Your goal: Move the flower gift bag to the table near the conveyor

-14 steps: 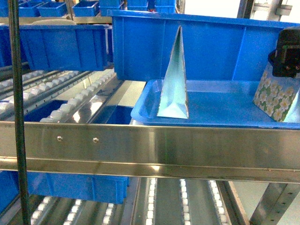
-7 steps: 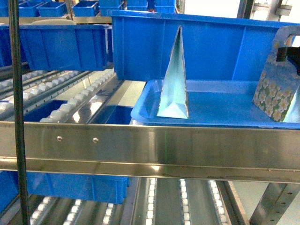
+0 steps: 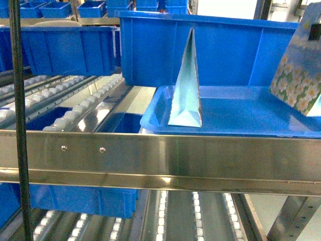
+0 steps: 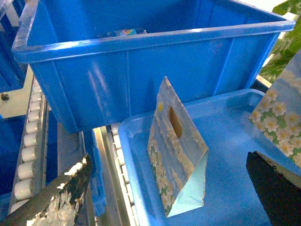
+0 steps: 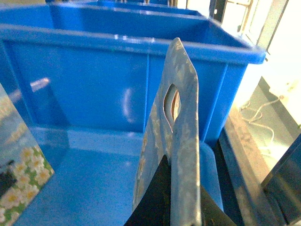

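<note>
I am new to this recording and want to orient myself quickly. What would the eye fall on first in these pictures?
First, the flower gift bag at the head view's right edge, tilted and lifted clear of the shallow blue tray, its handle end pinched between the right gripper fingers. Second, another gift bag standing upright on the tray's left part. Behind both stands a deep blue bin, and the conveyor rail crosses the foreground.

The steel-framed conveyor with white roller lanes carries a shallow blue tray and deep blue bins; one gift bag stands upright, seemingly untouched, in the tray
</note>
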You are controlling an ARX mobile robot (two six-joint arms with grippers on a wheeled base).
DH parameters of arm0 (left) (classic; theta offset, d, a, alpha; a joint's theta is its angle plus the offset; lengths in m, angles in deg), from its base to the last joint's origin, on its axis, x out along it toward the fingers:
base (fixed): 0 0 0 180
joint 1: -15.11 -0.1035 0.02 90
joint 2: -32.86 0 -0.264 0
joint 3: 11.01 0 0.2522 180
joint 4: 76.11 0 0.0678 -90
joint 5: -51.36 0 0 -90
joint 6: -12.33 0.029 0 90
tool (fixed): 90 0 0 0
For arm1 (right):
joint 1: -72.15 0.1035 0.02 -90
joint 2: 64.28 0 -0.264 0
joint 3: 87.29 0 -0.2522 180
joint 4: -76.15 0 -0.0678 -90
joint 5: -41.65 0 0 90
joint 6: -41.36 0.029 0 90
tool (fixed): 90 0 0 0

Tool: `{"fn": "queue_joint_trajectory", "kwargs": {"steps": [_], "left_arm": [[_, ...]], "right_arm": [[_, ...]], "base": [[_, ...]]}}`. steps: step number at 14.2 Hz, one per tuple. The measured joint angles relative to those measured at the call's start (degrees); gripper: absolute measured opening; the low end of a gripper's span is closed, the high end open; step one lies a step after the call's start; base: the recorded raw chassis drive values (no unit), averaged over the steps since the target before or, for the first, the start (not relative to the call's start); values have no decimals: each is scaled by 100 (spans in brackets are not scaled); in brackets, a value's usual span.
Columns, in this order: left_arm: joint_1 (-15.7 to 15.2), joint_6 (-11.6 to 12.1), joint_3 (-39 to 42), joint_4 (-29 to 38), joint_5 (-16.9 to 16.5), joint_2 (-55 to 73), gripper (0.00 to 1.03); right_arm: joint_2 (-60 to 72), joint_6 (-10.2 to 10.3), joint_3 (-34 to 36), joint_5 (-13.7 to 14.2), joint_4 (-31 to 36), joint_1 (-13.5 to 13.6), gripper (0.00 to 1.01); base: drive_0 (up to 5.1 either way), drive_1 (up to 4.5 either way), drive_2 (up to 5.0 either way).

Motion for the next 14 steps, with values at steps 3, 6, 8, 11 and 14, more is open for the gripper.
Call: {"fn": "queue_joint_trajectory", "kwargs": {"steps": [3,6,8,11,14], "left_arm": [[164,68,-575,-85,142,498,98],[481,380,-1333,-280,197,1287,98],[490,424,-1364,-293,236,1364,98],[529,573,-1357,-334,334,1593,98],[573,693,-1226,-221,533,1864,98]], "right_arm": [[-769,-4,-560,-468,-372,7,2],[-769,-4,-560,-468,-369,4,2],[-769,-4,-560,-468,-369,4,2],[-769,-4,-560,-468,-369,4,2],[-769,-4,-560,-468,-369,4,2]], "base": [[0,0,0],[0,0,0],[0,0,0],[0,0,0],[0,0,0]]}}
